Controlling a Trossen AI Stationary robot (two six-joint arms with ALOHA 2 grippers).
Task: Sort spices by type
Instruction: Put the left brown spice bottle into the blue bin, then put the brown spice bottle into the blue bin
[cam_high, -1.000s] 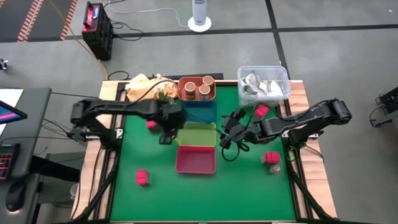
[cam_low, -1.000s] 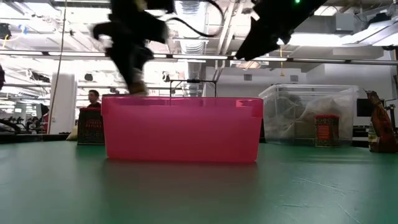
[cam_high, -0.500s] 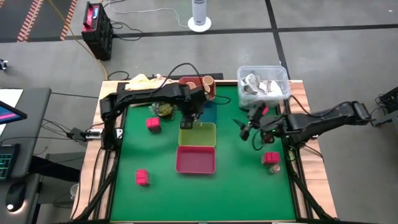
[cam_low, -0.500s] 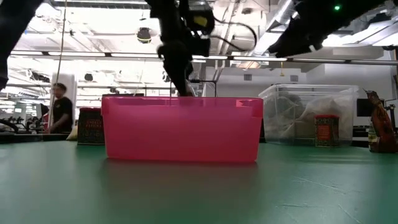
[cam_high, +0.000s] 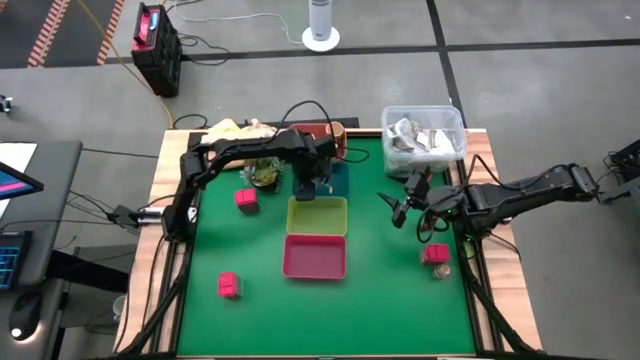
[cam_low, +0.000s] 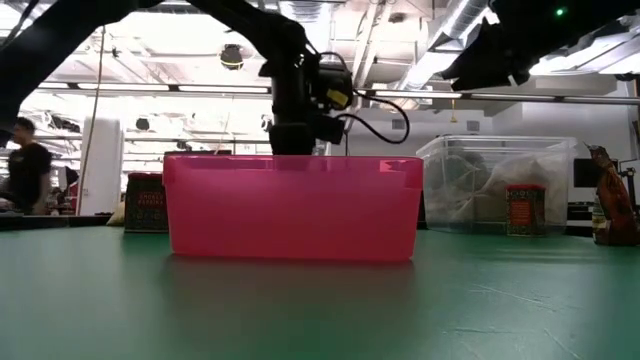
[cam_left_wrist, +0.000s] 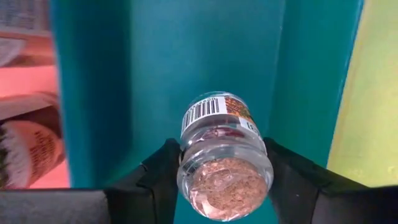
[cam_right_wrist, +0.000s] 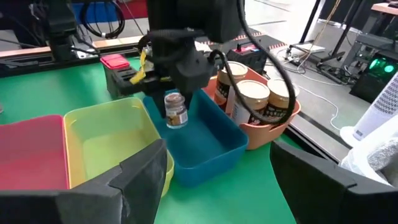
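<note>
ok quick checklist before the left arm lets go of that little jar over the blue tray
1. Grip: left gripper shut on the small jar, fingers on both sides. Ok.
2. Position: in the right wrist view the jar hangs above the blue tray, inside its walls. Ok.
3. Landing spot: the tray floor under the jar shows bare in the left wrist view. Ok.
4. Jar attitude: it hangs upright. Ok.
5. Other arm: right gripper open, off to the side near the clear tub, away from the trays. Ok.
6. Neighbours: tan-lidded jars sit in the orange tray, apart from the drop. Ok.

Overhead, table-level, two wrist views; shared blue tray (cam_high: 335, 178).
</note>
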